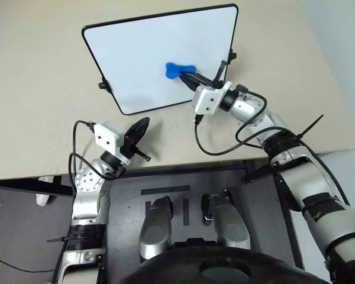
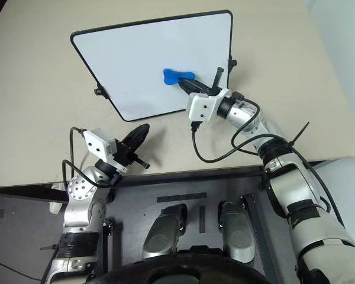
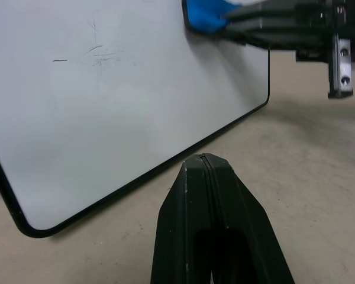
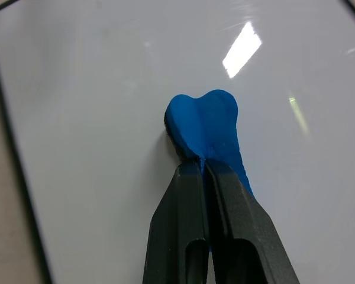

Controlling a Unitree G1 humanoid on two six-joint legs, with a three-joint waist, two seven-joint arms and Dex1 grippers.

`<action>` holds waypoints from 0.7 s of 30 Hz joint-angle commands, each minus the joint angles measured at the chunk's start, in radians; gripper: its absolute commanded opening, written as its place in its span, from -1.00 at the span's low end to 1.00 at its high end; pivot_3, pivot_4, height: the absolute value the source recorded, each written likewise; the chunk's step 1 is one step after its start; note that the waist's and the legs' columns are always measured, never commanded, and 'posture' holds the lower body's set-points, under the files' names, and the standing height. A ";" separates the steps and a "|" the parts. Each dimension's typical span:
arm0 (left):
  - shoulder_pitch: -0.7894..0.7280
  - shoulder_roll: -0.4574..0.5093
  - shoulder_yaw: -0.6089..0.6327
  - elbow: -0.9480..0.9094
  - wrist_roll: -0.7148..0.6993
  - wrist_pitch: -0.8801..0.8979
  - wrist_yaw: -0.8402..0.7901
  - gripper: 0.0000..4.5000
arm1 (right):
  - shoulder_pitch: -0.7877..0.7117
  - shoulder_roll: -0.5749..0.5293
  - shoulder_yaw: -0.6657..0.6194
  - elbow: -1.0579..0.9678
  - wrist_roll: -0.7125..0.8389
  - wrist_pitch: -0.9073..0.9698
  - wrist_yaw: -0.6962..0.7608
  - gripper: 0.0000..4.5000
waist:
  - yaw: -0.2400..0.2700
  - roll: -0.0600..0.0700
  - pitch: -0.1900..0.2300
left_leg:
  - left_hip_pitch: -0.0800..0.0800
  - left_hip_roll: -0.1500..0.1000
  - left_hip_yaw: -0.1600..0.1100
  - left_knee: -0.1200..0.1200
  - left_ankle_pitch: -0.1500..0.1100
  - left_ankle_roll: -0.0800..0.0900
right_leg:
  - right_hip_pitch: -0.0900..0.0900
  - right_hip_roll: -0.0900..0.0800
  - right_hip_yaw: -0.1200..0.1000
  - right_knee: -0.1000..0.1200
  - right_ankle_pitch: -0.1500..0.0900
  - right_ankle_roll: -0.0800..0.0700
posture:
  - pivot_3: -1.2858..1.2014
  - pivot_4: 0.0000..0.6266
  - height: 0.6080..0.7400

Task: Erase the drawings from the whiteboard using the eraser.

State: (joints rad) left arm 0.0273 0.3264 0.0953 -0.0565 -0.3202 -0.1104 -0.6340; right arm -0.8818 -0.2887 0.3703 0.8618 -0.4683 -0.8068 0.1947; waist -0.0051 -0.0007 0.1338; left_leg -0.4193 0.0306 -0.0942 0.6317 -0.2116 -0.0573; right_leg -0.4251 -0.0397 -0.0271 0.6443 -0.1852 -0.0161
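Presently one whiteboard [image 1: 142,59]; right pincer [image 4: 202,161] grips one eraser [image 4: 206,124], left pincer [image 3: 205,158] clenched empty.

A bright blue eraser [image 1: 178,69] lies against the black-rimmed white whiteboard [image 1: 142,59], which bears perhaps faint grey smudges.

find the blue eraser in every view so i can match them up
Left eye view: eraser right of centre on the whiteboard, at the right gripper tips.
Right eye view: same spot.
Left wrist view: top edge, blue patch.
Right wrist view: centre, pinched by the black fingers.
Shared landmark: the whiteboard's black rim.
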 commanded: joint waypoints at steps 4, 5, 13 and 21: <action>-0.011 -0.006 -0.002 -0.001 0.001 -0.026 -0.004 -1.00 | -0.048 -0.003 -0.064 -0.056 0.030 0.011 -0.089 -0.99 | 0.001 0.000 0.000 | 0.000 0.000 0.000 0.000 0.000 0.000 | 0.000 0.000 0.000 0.000 0.000 0.000 | 0.03 -0.52 1.00; -0.010 -0.006 -0.003 -0.002 0.001 -0.027 -0.004 -1.00 | -0.044 -0.004 -0.062 -0.057 0.030 0.014 -0.086 -0.99 | 0.001 0.000 0.000 | 0.000 0.000 0.000 0.000 0.000 0.000 | 0.000 0.000 0.000 0.000 0.000 0.000 | 0.03 -0.52 1.00; 0.016 -0.009 -0.001 -0.026 0.002 -0.031 0.002 -1.00 | 0.160 -0.087 -0.098 -0.319 0.241 0.122 0.148 -0.99 | 0.014 -0.001 0.000 | -0.001 0.000 0.000 0.000 0.000 0.000 | 0.000 0.000 0.000 -0.001 -0.001 0.001 | 0.03 -0.52 1.00; 0.035 0.003 0.005 -0.043 -0.005 -0.019 -0.002 -1.00 | 0.533 -0.352 -0.173 -0.841 0.567 0.548 0.523 -0.99 | 0.030 -0.002 -0.001 | -0.009 0.000 0.004 0.001 0.001 0.001 | 0.001 0.000 0.000 -0.010 -0.006 0.009 | 0.03 -0.52 1.00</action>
State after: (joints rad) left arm 0.0628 0.3208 0.0970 -0.0649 -0.3199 -0.1223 -0.6317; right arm -0.3641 -0.6133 0.2406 0.1201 0.0336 -0.3296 0.6626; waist 0.0248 -0.0023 0.1328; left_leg -0.4288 0.0301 -0.0900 0.6326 -0.2108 -0.0567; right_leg -0.4242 -0.0397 -0.0272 0.6336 -0.1915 -0.0057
